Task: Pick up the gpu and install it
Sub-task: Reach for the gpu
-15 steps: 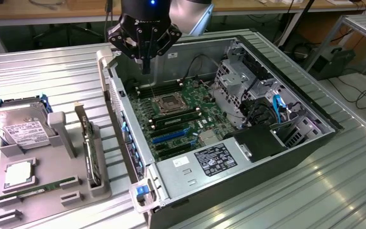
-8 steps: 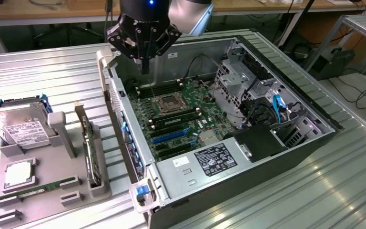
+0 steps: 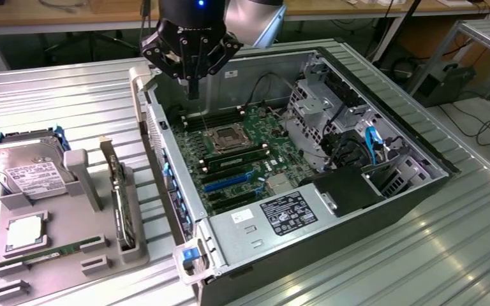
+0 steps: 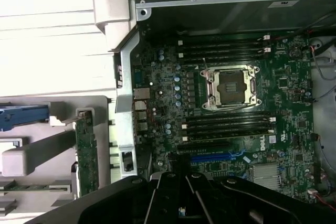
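Claw (image 3: 192, 90) pressed together, hanging over the open grey metal computer case (image 3: 154, 143) by its rim; thin black rectangular gpu card (image 3: 123, 203) stands on edge in the grey plastic holder (image 3: 58, 258), well apart.

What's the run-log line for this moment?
end effector: shut, empty | position: above motherboard in open case | gpu: on edge in gray holder beside case, untouched | install: not done

The motherboard (image 4: 286, 95) carries white "DELL" lettering.
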### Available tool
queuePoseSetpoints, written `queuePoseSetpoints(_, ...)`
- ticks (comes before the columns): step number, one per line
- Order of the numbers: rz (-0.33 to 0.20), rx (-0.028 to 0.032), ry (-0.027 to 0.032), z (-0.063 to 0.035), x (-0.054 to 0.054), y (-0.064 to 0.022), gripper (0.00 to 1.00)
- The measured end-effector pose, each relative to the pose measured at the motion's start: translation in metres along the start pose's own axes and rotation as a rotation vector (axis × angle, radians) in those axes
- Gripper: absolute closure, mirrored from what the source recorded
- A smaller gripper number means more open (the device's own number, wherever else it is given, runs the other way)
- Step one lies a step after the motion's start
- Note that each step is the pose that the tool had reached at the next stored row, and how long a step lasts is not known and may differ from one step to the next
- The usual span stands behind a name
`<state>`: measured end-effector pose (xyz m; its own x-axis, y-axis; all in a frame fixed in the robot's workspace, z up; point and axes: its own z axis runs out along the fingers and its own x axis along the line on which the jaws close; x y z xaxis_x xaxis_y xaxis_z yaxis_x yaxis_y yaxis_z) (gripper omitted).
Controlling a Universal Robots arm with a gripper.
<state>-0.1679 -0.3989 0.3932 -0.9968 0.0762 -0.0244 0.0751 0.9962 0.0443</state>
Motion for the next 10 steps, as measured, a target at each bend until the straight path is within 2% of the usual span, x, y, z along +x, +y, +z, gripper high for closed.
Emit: queuePoseSetpoints(10,0.000,0.0000,0.0000,0.0000,0.0025,-0.0002,0.89)
